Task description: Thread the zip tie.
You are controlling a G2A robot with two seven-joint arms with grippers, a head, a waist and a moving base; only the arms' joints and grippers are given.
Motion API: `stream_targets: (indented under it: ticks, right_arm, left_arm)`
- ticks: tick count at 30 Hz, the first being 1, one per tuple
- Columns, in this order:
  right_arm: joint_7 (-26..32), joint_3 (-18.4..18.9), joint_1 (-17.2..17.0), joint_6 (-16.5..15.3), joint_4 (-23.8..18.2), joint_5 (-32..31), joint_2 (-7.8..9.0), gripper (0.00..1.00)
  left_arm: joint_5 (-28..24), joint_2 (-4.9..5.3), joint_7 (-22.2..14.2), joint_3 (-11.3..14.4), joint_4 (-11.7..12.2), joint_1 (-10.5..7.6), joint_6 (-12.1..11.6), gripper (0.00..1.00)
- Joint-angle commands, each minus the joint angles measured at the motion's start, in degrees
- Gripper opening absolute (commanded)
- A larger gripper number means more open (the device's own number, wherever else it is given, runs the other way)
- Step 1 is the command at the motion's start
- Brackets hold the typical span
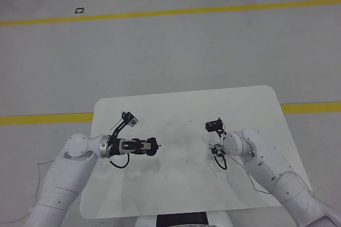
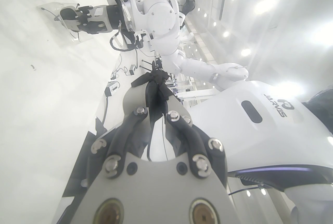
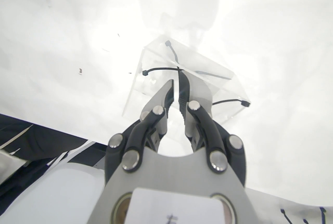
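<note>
Table with two arms. Left gripper is pressed together on a zip tie, tip aimed right. Right gripper is held narrowly spread over a clear box of spare ties; a pickup seems in hand, so closure on one tie is needed next.

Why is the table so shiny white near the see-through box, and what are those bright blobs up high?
Right wrist view: glare washes out the table around the clear box, so its walls nearly vanish while the zip ties stand out. Left wrist view: ceiling lights glow as hazy bright spots, and the lens bends straight lines. Top view: even light, no glare.
</note>
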Motion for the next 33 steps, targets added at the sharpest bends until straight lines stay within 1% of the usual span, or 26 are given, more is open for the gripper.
stream_targets:
  ticks: [1,6,10,11,12,13,15,21,26,31,33]
  right_arm:
    - [0.1,0.2,-0.3,0.1,-0.6,-0.2,0.04,0.0]
    - [0.7,0.9,-1.3,0.4,-3.0,-1.2,0.27,0.0]
    - [0.9,1.2,-1.9,0.2,-3.6,-1.6,0.34,0.0]
    - [0.9,1.2,-1.9,0.2,-3.3,-1.6,0.32,0.04]
    - [0.9,1.1,-1.8,0.2,-3.1,-1.7,0.28,0.17]
    - [0.8,1.0,-1.8,0.2,-2.9,-1.6,0.21,0.23]
    - [0.7,0.9,-1.7,0.1,-2.5,-1.5,0.12,0.26]
    - [0.4,0.6,-1.4,0.0,-1.7,-1.1,-0.12,0.24]
    - [0.3,0.5,-1.4,-0.1,-1.3,-1.1,-0.27,0.2]
    - [0.1,0.0,-1.1,-0.1,-0.5,-1.3,-0.51,0.2]
    - [0.0,-0.3,-0.9,0.0,-0.2,-1.4,-0.63,0.18]
  left_arm:
    - [0.0,0.0,0.0,0.0,0.0,0.0,0.0,0.0]
    - [0.0,0.0,0.0,0.0,0.0,0.0,0.0,0.0]
    - [0.0,0.0,0.0,0.0,0.0,0.0,0.0,0.0]
    - [0.0,0.0,0.0,0.0,0.0,0.0,0.0,0.0]
    - [0.0,0.0,0.0,0.0,0.0,0.0,0.0,0.0]
    - [0.0,0.0,0.0,0.0,0.0,0.0,0.0,0.0]
    - [0.0,0.0,0.0,0.0,0.0,0.0,0.0,0.0]
    - [0.0,0.0,0.0,0.0,0.0,0.0,0.0,0.0]
    - [0.0,0.0,0.0,0.0,0.0,0.0,0.0,0.0]
    - [0.0,0.0,0.0,0.0,0.0,0.0,0.0,0.0]
    - [0.0,0.0,0.0,0.0,0.0,0.0,0.0,0.0]
